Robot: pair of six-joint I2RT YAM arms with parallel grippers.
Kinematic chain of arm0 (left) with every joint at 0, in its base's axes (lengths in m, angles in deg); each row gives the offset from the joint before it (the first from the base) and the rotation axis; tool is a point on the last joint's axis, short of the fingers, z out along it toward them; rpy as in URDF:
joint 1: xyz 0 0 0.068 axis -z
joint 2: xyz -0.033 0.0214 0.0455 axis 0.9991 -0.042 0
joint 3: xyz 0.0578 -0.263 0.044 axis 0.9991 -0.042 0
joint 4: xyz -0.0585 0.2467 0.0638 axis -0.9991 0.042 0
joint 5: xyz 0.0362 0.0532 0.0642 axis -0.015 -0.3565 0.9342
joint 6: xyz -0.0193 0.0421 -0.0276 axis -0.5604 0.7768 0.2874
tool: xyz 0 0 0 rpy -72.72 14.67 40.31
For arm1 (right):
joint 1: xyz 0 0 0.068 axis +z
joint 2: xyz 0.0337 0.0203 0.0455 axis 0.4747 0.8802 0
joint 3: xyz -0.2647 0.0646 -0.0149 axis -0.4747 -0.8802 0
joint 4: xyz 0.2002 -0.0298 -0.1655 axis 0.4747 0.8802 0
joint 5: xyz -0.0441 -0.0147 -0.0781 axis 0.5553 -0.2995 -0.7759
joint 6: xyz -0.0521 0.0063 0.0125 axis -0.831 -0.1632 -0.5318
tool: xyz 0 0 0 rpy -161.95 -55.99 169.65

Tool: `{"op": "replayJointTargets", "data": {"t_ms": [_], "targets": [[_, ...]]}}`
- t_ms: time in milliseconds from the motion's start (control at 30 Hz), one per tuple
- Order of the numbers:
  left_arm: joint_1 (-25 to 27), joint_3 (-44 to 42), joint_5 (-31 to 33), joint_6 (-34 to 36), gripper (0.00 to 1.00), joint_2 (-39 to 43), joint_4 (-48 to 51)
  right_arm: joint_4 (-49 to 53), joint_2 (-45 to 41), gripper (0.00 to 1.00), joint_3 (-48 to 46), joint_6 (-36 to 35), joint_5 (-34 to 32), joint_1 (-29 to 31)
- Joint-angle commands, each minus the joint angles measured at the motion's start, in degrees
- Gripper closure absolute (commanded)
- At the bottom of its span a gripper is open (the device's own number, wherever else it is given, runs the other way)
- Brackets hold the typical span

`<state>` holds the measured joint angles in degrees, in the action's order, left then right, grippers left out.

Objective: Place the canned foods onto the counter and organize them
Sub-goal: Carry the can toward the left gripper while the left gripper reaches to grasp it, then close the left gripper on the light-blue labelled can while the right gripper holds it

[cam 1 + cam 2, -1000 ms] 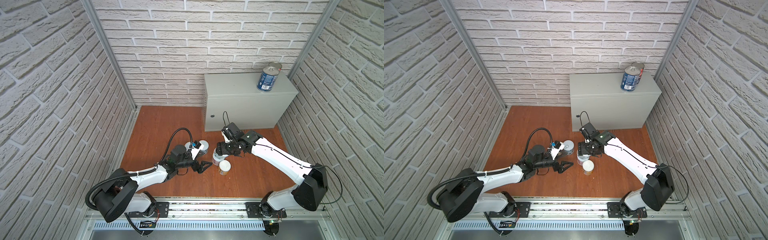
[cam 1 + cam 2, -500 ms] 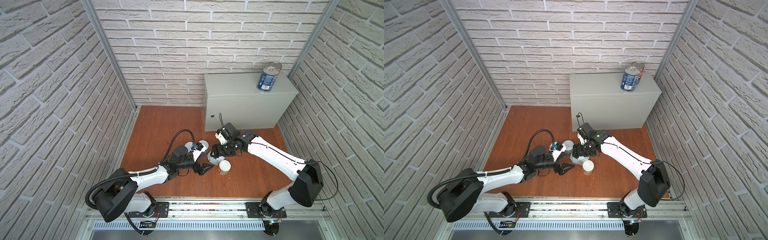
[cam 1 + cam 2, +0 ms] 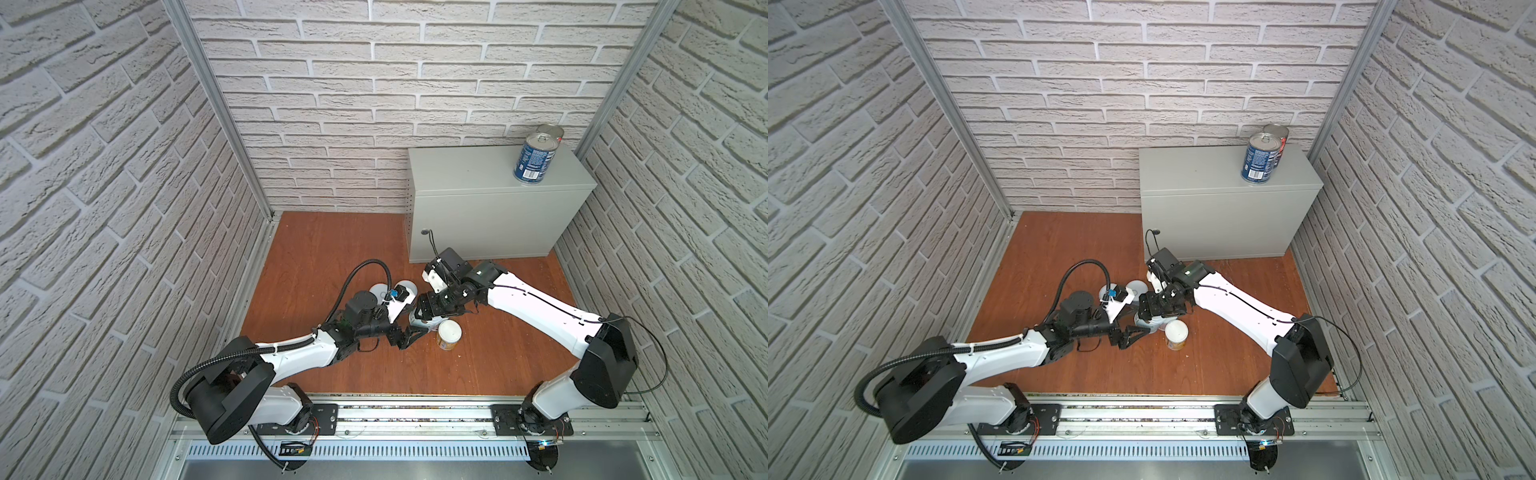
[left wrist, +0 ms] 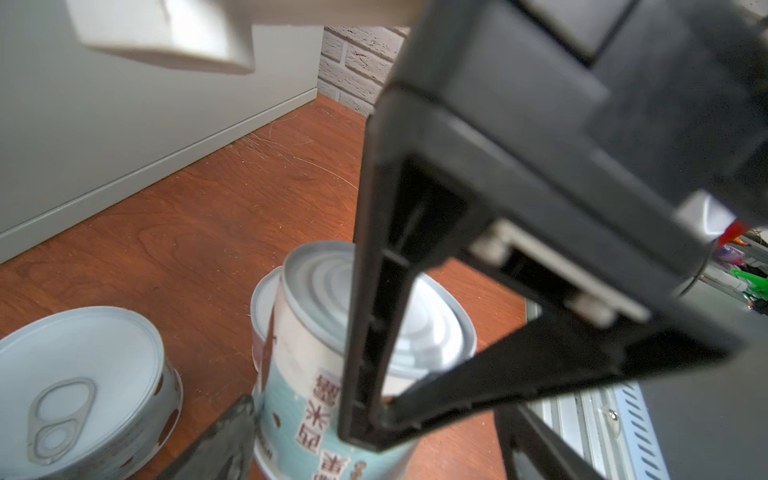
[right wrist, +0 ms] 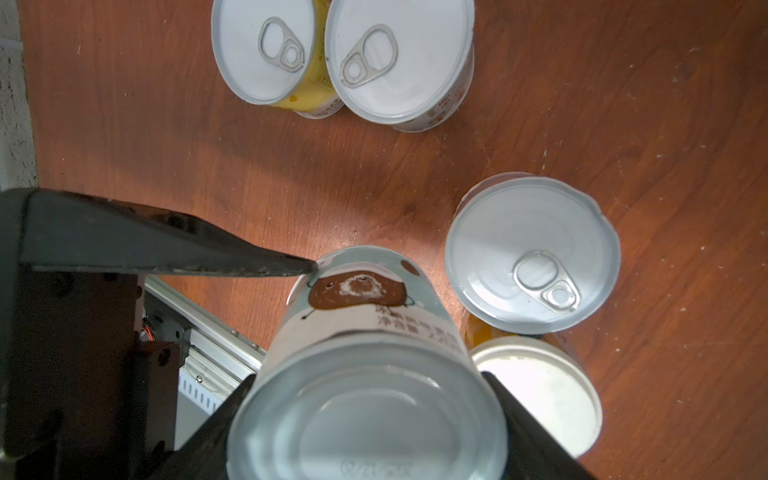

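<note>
White brick walls [image 3: 104,174], wooden floor [image 3: 332,257], two tall tins [image 3: 534,160] up on the grey bench [image 3: 465,174]. Down by the floor, the right fingers [image 5: 195,440] are clamped on a teal-labelled tin [image 5: 365,324]. The left fingers [image 5: 166,249] are apart, one tip touching it.

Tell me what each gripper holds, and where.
Right gripper: the tall teal-labelled can, fingers clamped on its sides near the upper end. Left gripper: fingers straddle the same can; grip uncertain.

Both top views look down from overhead; both wrist views closely share one pale tin [image 4: 303,365] [image 5: 365,316].
</note>
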<state>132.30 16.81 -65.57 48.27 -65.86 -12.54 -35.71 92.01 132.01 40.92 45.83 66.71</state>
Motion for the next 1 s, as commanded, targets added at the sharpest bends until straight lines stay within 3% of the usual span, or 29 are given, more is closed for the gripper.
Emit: {"op": "replayJointTargets", "data": {"t_ms": [0, 600, 967], "targets": [[0.64, 1.28, -1.35, 1.03, 0.13, -0.65, -1.28, -4.14, -0.43, 0.56, 2.38, -0.63, 3.59, 0.74], [1.35, 0.90, -1.75, 0.59, 0.13, -0.65, -2.95, -8.20, -1.75, 0.57, 0.80, 0.17, 14.14, 0.78], [1.44, 0.84, -1.70, 0.55, 0.23, -0.30, -3.06, -10.40, -1.94, 0.57, -0.59, 1.13, 17.04, 0.75]]}}
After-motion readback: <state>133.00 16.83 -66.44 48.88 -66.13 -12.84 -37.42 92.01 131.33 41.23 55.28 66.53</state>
